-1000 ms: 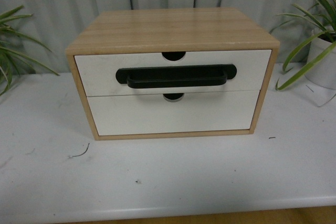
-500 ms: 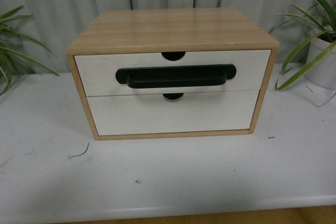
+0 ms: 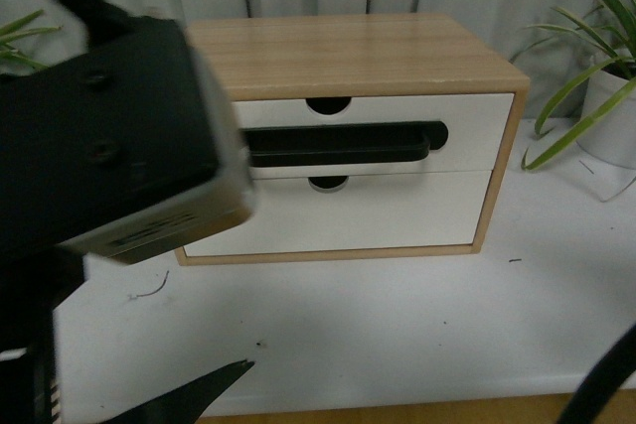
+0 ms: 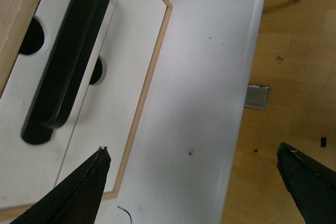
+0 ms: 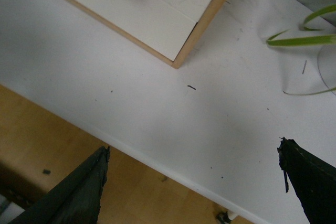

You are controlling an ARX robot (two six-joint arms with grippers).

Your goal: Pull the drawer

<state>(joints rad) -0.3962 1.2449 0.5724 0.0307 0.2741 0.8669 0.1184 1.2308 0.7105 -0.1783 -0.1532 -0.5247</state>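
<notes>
The drawer (image 3: 467, 126) is the upper of two in a light-wood cabinet (image 3: 348, 52); it sits flush and shut, with a long black bar handle (image 3: 343, 143) and a half-round notch (image 3: 328, 104). My left arm (image 3: 99, 146) fills the left of the front view and hides the drawer's left end. In the left wrist view the left gripper (image 4: 193, 149) is open over the table's front edge, apart from the handle (image 4: 68, 61) and the drawer (image 4: 21, 161). The right gripper (image 5: 194, 146) is open and empty above the table edge, off the cabinet's right corner.
The plain lower drawer front (image 3: 338, 213) has no handle. A potted plant (image 3: 606, 76) stands at the right and leaves (image 3: 20, 32) show at the left. The white table (image 3: 397, 315) ends at a front edge above a wooden floor (image 4: 294, 51).
My left arm has swung into the front view, covering the cabinet's left side. A dark part of the right arm shows at the bottom right corner. The drawer has not moved.
</notes>
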